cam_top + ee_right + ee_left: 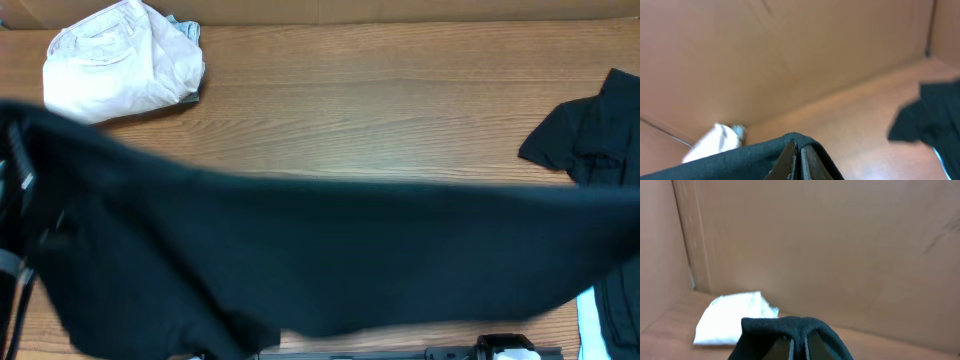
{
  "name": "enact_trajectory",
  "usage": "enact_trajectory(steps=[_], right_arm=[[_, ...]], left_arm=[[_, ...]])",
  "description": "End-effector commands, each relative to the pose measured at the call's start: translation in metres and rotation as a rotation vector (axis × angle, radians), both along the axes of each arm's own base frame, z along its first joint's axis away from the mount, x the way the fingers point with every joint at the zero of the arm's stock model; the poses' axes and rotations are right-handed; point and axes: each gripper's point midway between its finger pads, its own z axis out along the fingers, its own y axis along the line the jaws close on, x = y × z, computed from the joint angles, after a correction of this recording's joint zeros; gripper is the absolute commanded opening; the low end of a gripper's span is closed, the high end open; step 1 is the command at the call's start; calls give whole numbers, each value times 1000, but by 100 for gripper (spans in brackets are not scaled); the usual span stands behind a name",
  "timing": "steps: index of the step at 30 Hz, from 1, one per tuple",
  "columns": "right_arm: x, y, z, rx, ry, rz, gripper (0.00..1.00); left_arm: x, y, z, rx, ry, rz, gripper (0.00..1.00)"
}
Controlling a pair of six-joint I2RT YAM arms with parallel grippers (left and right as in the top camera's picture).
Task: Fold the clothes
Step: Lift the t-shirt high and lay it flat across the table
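Note:
A black garment (330,250) hangs stretched across the overhead view, held up high between my two arms with my left gripper at the left edge there and my right one out of view. My left gripper (798,341) is shut on one corner of the black garment (785,327). My right gripper (799,150) is shut on the other corner of it (730,157). A second black garment (590,135) lies crumpled at the right of the table and shows in the right wrist view (932,112). A cream-white bundle of cloth (125,60) lies at the back left, also in the left wrist view (732,317) and the right wrist view (712,142).
The wooden table (380,110) shows bare behind the held garment. A brown cardboard wall (830,245) runs along the back and sides. A white and black object (510,348) sits at the front edge.

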Motion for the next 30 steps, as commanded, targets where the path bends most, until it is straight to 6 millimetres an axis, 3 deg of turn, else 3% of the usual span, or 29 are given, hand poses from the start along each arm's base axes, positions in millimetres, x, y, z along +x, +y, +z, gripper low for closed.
enact_trajectory(steps=[1,5,10,16,19,24,27,30], right_arm=[[60,-12,-43,-39,201,-69,4],[119,-12,-90,-65,364,-62,4],[199,-11,-150,-82,507,-51,4],[289,-16,-222,-105,622,-54,4],[327,-24,-257,-100,648,-70,4],[372,-43,-299,-83,649,-98,4],[382,-50,-310,-78,644,-84,4],[380,-62,-314,-73,658,-102,4]], left_arm=[[55,0,-27,61,128,63,4],[111,-12,-62,113,261,61,4],[191,-29,-121,153,419,59,4],[288,-50,-217,214,583,45,4],[326,-59,-267,228,642,40,4],[366,-71,-329,228,696,16,4],[373,-80,-348,211,719,-23,4],[372,-86,-353,190,734,-53,4]])
